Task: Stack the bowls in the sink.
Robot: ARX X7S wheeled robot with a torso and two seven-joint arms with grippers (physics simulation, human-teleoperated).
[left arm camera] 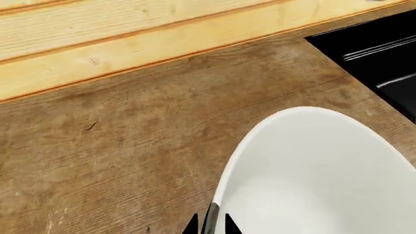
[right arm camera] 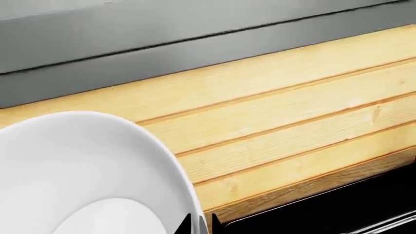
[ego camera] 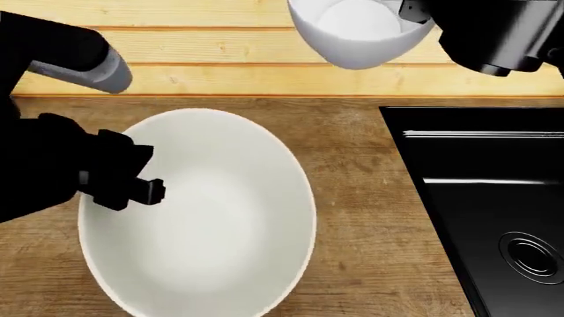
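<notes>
Between the left gripper's (ego camera: 145, 191) two black fingers sits the rim of the cream bowl (ego camera: 198, 214), one finger inside the wall and one outside, so the gripper is clamped on the bowl's edge; the left wrist view shows the same pinch at close range, with the rim running straight into the fingertips. Held by its rim like this, the bowl stays mouth-up and open, which suits a bowl meant to take another inside it. It looks lifted clear of the wooden counter (ego camera: 352, 198) below the gripper, though the pictures do not settle the gap. Off to that gripper's right lies the black sink (ego camera: 458, 198), its near basin and round drain (ego camera: 531, 254) bare, so neither bowl is in it yet. The right gripper (right arm camera: 198, 222) is likewise closed on the rim of the white bowl (ego camera: 352, 33), carried high in front of the pale plank wall (ego camera: 220, 53) beyond the counter, well apart from the cream bowl and also mouth-up. By my reading, both bowls are in transit: the larger cream one probably goes into the basin first, and the smaller white one is kept high so it can be lowered into it.
</notes>
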